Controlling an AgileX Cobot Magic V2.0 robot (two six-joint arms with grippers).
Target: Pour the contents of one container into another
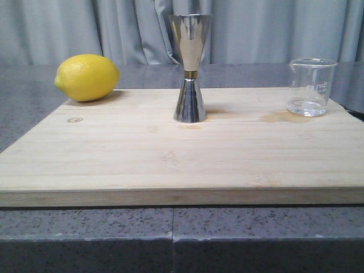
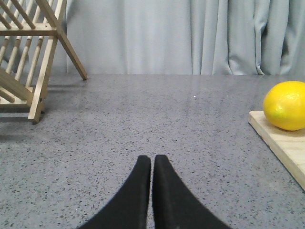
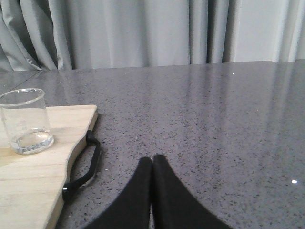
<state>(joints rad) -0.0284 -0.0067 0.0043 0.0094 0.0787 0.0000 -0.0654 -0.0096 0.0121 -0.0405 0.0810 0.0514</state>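
A small clear glass beaker (image 1: 310, 86) with a little liquid at its bottom stands upright at the right end of the wooden board (image 1: 142, 153); the right wrist view shows the beaker (image 3: 26, 121) too. The tall steel jigger (image 1: 190, 68) with a gold waist band stands upright mid-board. Neither gripper shows in the front view. My left gripper (image 2: 151, 160) is shut and empty above grey counter, left of the board. Over bare counter to the right of the board, my right gripper (image 3: 152, 160) is shut and holds nothing.
A yellow lemon (image 1: 87, 77) rests on the board's back left corner. A wooden rack (image 2: 28, 57) stands on the counter far to the left. A black strap handle (image 3: 86, 167) hangs off the board's right edge. Grey curtains hang behind.
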